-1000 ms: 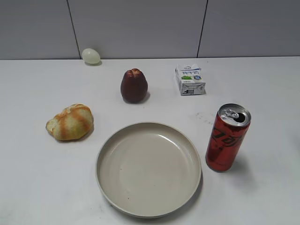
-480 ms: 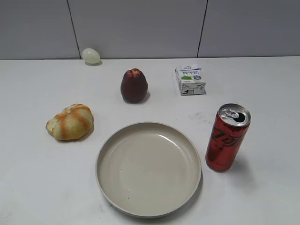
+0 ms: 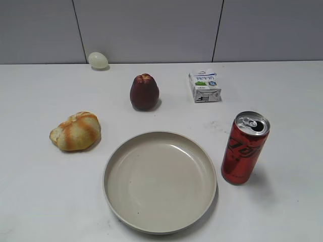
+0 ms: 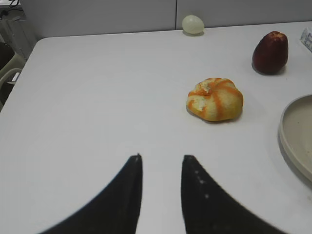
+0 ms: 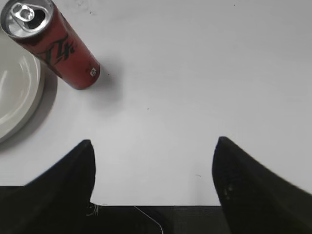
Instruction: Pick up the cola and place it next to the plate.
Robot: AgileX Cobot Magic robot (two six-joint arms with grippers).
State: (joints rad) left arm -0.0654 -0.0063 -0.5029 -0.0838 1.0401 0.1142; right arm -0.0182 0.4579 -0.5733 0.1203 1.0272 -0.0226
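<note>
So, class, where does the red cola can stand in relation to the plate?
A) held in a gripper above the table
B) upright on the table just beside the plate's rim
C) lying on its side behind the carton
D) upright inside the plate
B: the cola can stands upright on the table, just right of the plate, with no gripper on it.

Place: a lab-style test bench, not a home kitchen.
Surface: plain white table (image 3: 45, 201), bare.
Backdrop: grey panelled wall (image 3: 146, 30) at 12 o'clock.
Props: staged bread roll (image 3: 75, 131), egg (image 3: 98, 60).
</note>
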